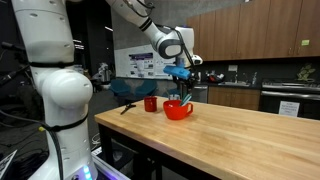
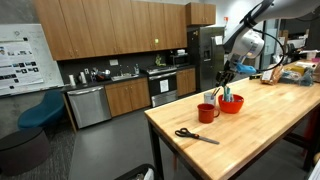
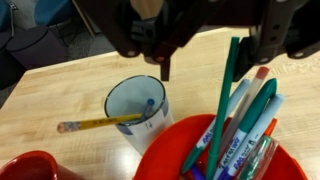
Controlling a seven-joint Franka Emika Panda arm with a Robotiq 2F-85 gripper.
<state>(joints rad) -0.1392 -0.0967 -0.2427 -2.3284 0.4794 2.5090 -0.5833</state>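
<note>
In the wrist view my gripper (image 3: 207,66) comes in from the top, its two dark fingers (image 3: 165,66) well apart, so it is open. It hangs over a red bowl (image 3: 160,158) filled with several markers. A tall green marker (image 3: 228,95) stands in the bowl, its top close beside the right-hand finger, with no grip on it. A white cup (image 3: 128,98) next to the bowl holds a yellow pencil (image 3: 98,123) that juts over its rim. In both exterior views the gripper (image 1: 181,78) (image 2: 226,76) hovers just above the bowl (image 1: 178,110) (image 2: 231,103).
A red mug (image 1: 151,103) (image 2: 207,112) stands beside the bowl on the wooden table (image 1: 250,135). Black scissors (image 2: 196,135) (image 1: 127,106) lie near the table's end. Kitchen cabinets and appliances stand beyond the table (image 2: 270,130).
</note>
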